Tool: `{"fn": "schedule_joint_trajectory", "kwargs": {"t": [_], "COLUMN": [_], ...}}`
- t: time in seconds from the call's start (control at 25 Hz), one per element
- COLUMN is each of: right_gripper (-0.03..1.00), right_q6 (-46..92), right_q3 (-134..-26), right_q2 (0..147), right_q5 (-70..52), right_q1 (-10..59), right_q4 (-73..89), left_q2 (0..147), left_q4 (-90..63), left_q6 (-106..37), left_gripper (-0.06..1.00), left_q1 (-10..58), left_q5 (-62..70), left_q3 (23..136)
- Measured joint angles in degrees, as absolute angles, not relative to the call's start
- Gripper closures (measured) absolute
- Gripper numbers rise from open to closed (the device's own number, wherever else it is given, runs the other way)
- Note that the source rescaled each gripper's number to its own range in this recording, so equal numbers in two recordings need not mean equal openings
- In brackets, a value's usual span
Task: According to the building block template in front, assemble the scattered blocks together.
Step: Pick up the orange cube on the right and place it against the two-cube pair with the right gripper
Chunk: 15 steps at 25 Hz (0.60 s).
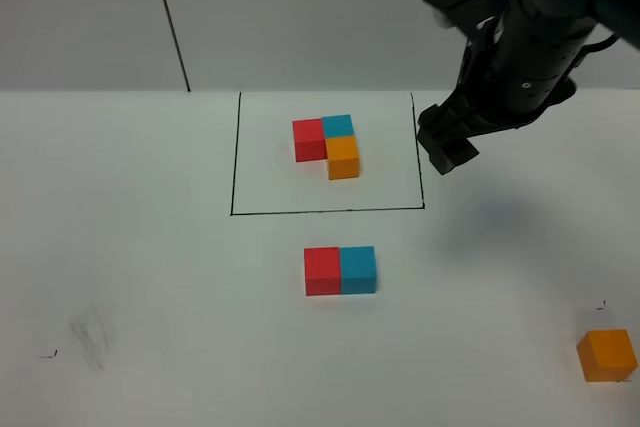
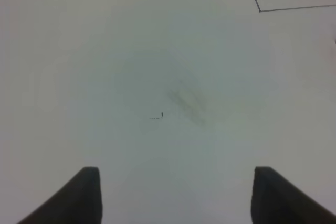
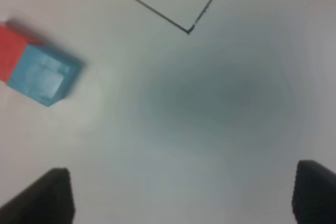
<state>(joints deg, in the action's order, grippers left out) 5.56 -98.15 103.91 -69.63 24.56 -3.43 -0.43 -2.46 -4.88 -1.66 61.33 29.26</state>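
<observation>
Matte red cube (image 1: 322,270) and light blue cube (image 1: 358,269) sat touching in the middle of the white table (image 1: 150,257), before the black-outlined L-shaped template (image 1: 333,145) near the far edge. The orange cube (image 1: 607,355) lay by the front right corner. The right gripper (image 1: 447,150) hung raised beside the template, spread and empty, like the left gripper (image 2: 176,198).
</observation>
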Motion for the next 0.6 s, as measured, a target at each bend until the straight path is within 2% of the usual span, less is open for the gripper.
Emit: {"fn": "schedule_joint_trajectory", "kwargs": {"t": [0.2, 0.6], "right_gripper": [0.25, 0.25], "right_q6": [1.2, -1.7], "right_q3": [-91.5, -75.1], "right_q2": [96.0, 87.5], "right_q5": [-69.7, -70.0], "right_q1": [21.7, 8.8], "right_q4": [-3.9, -5.8], "left_q2": [-0.4, -0.4], "left_q4": [-2.5, -2.5], "left_q6": [-4.9, -4.9], "left_gripper": [0.40, 0.40], "left_q1": [-1.7, -1.7], "left_q5": [61.3, 61.3], "left_q3": [29.3, 29.3]}}
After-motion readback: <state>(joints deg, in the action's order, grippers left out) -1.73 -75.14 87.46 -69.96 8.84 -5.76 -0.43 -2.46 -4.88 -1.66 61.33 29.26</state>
